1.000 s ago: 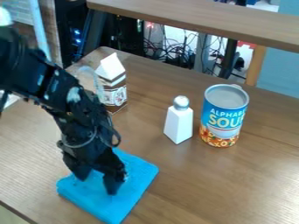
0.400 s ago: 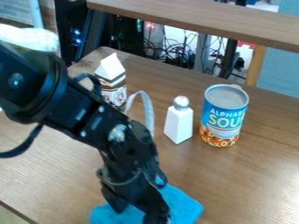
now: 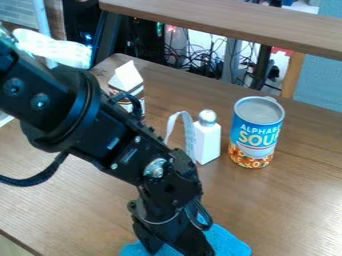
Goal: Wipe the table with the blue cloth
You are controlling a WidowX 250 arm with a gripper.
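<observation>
The jaws were spread apart, and the blue cloth lay directly under them on the wooden bench.

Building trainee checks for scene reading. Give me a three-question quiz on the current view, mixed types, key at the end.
1. True or false: in the picture, the soup can stands to the right of the white shaker with the silver-coloured top.
2. Fill in the blank: the peaked top of the carton is ____.
3. Multiple choice: which thing is nearest the gripper?
A) the soup can
B) the blue cloth
C) the carton

Key: 1 true; 2 white; 3 B
</observation>
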